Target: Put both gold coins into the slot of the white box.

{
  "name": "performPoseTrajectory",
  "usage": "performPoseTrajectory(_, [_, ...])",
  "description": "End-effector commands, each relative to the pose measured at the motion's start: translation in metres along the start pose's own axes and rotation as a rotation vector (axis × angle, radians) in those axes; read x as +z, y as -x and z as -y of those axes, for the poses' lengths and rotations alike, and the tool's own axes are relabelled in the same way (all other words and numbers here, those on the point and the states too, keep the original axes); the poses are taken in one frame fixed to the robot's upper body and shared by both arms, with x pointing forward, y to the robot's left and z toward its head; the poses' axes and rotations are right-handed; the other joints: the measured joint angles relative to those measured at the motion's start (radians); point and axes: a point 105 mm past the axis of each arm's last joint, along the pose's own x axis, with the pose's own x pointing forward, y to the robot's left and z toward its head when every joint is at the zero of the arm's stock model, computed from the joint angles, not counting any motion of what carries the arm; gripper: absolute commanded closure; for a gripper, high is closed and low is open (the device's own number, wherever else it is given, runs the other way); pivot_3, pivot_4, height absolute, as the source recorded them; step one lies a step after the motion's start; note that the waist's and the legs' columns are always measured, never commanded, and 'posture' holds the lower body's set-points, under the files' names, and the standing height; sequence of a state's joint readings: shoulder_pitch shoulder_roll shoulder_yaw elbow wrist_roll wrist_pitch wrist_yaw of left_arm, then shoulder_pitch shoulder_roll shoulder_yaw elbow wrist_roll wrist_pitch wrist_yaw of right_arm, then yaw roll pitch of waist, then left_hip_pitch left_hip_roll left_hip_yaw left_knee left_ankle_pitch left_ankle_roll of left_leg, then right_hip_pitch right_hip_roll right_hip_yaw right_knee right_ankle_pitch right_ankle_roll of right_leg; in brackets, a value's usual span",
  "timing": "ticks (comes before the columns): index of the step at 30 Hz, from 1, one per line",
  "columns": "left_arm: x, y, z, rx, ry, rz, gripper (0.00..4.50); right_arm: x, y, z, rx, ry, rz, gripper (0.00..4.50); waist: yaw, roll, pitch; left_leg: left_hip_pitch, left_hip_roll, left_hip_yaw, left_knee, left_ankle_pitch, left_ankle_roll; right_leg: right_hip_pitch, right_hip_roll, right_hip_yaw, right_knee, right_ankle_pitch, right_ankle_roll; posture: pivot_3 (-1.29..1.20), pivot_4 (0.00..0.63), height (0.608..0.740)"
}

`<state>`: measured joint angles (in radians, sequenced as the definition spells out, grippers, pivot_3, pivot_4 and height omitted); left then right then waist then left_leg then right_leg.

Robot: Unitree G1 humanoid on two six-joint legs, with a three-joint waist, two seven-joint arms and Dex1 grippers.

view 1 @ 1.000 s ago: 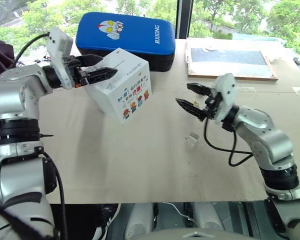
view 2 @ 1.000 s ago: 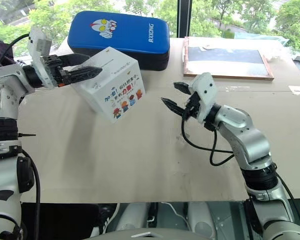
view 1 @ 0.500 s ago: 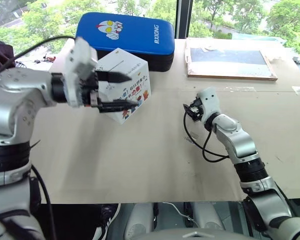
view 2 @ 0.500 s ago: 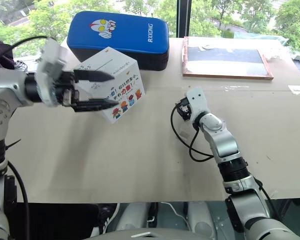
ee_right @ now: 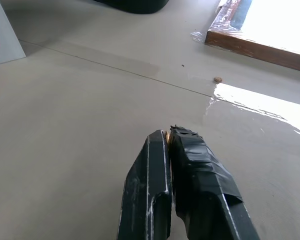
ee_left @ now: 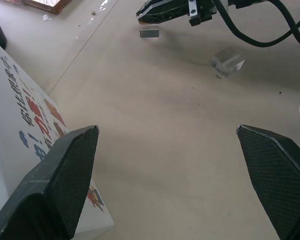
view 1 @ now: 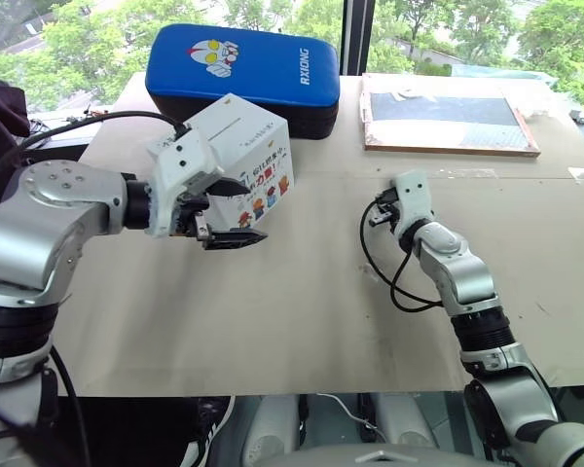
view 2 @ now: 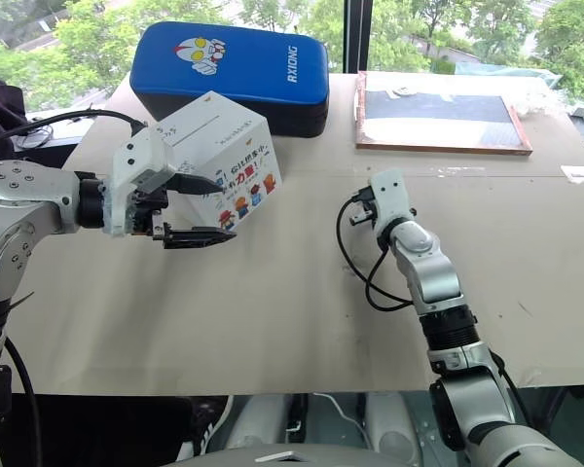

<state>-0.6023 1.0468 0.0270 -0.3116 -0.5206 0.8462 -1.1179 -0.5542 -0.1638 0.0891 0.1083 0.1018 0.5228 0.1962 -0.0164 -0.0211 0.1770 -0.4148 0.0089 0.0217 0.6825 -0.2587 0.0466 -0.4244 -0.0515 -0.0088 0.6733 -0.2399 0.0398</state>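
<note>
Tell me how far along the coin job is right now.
No coin visibly posted yet. The right gripper is shut with a sliver of gold, apparently one gold coin, between its tips. The left gripper is open beside the white box. Left: carry that coin to the slot, then the second.

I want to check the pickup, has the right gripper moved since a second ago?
Yes. The right gripper has dropped from above the table down to its surface, a little nearer the wooden-framed board, and now stands shut.
</note>
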Motion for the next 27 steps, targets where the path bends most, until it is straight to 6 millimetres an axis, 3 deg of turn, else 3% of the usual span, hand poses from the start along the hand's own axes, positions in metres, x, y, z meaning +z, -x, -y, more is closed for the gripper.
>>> performPoseTrajectory(1, [0.015,0.000,0.001,0.000,-0.029,0.053,0.00,0.016,0.003,0.006,-0.016,-0.053,0.061,4.40,0.000,0.000,0.000,0.000,0.000,0.000,0.000,0.000,0.000,0.000,0.000,0.000,0.000,0.000,0.000,0.00,0.150,0.740])
performPoseTrajectory(6, [0.034,-0.009,-0.003,0.001,0.067,0.224,0.00,0.055,0.012,-0.006,0.110,-0.417,0.226,4.40,0.002,0.000,0.000,0.000,0.000,0.000,0.000,0.000,0.000,0.000,0.000,0.000,0.000,0.000,0.000,0.00,0.150,0.740])
performPoseTrajectory(9, [0.044,-0.014,-0.010,0.009,0.151,0.327,0.00,0.074,0.020,-0.012,0.191,-0.528,0.298,4.40,0.000,0.000,0.000,0.000,0.000,-0.001,0.000,0.000,0.000,0.000,0.000,0.000,0.001,0.000,0.000,0.00,0.150,0.740])
performPoseTrajectory(11, [0.048,-0.020,-0.017,0.028,0.238,0.405,0.00,0.092,0.028,-0.015,0.255,-0.617,0.367,4.40,0.001,0.000,0.000,0.000,0.000,-0.001,0.000,0.000,0.000,0.000,0.000,0.000,0.001,0.000,0.000,0.00,0.150,0.740])
performPoseTrajectory(14, [0.057,-0.034,-0.024,0.037,0.434,0.586,0.00,0.138,0.050,-0.029,0.453,-0.805,0.536,4.40,0.001,0.002,0.000,0.000,0.000,-0.001,0.000,0.000,0.000,0.000,-0.001,-0.001,0.001,0.000,0.000,0.00,0.150,0.740])
performPoseTrajectory(17, [0.072,-0.039,-0.025,-0.002,0.633,0.801,0.00,0.163,0.069,-0.041,0.598,-0.892,0.618,4.40,0.003,0.002,0.000,-0.001,0.000,-0.002,0.001,0.000,0.000,0.000,-0.002,-0.001,0.002,0.000,0.000,0.00,0.150,0.740])
performPoseTrajectory(21, [0.093,-0.042,-0.010,-0.135,0.847,1.021,0.00,0.176,0.088,-0.060,0.757,-0.891,0.658,4.40,0.003,0.001,0.000,-0.001,0.000,-0.003,0.001,0.000,0.000,0.000,-0.005,0.000,0.002,0.000,0.000,0.00,0.150,0.740])
performPoseTrajectory(27, [0.108,-0.036,-0.010,-0.192,1.013,1.191,0.00,0.176,0.095,-0.072,0.817,-0.886,0.646,4.40,0.002,0.001,-0.001,0.000,-0.001,-0.002,0.001,0.000,0.000,0.000,-0.003,0.001,0.004,0.000,0.000,0.00,0.150,0.740])
